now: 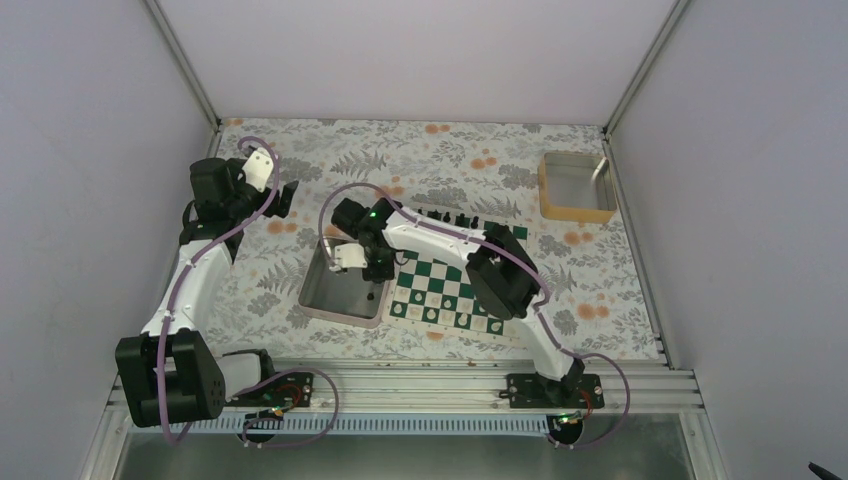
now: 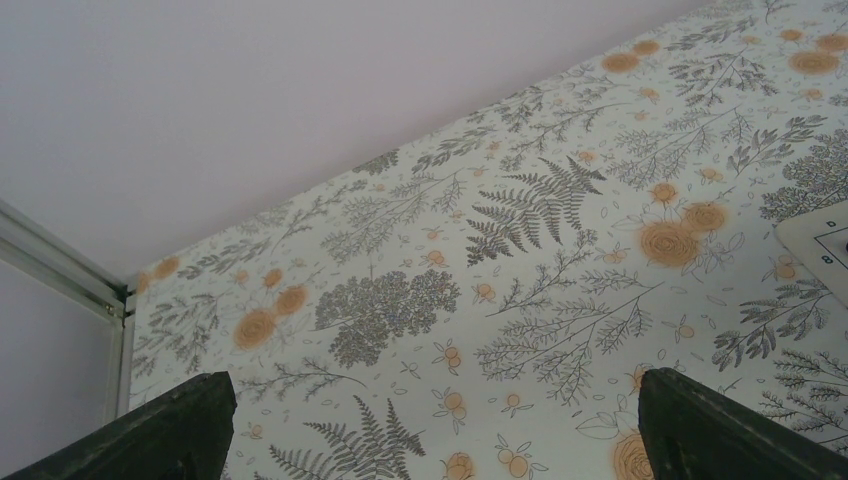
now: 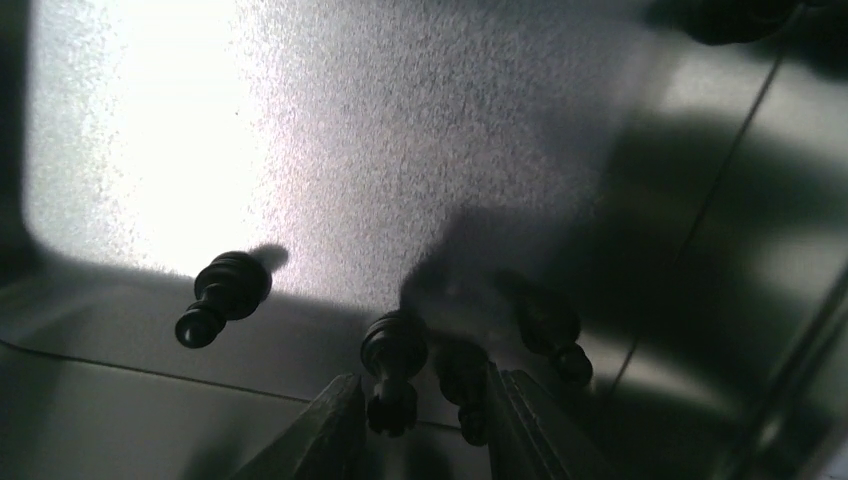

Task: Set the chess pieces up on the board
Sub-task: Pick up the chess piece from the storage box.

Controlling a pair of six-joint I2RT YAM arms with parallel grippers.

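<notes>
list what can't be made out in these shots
1. Right wrist view: whether the right gripper grips the black piece between its fingers; deep shadow, and the bottom edge cuts them off.
2. Top view: kinds of black pieces at the board's far edge; too small.
3. Top view: the board's right part, hidden by the right arm.

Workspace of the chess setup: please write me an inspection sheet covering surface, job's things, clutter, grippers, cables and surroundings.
Surface: floral cloth covers the table.
Job's things: board lies right of the metal tray; black pieces stand in a row at its far side; loose pieces lie in the tray.
Clutter: yellow-walled box at far right.
Grippers: left gripper open, empty; right gripper low in the tray, two pieces between its fingers, grip unclear.
Cables: purple cables follow both arms.
Surroundings: plain pale walls.
</notes>
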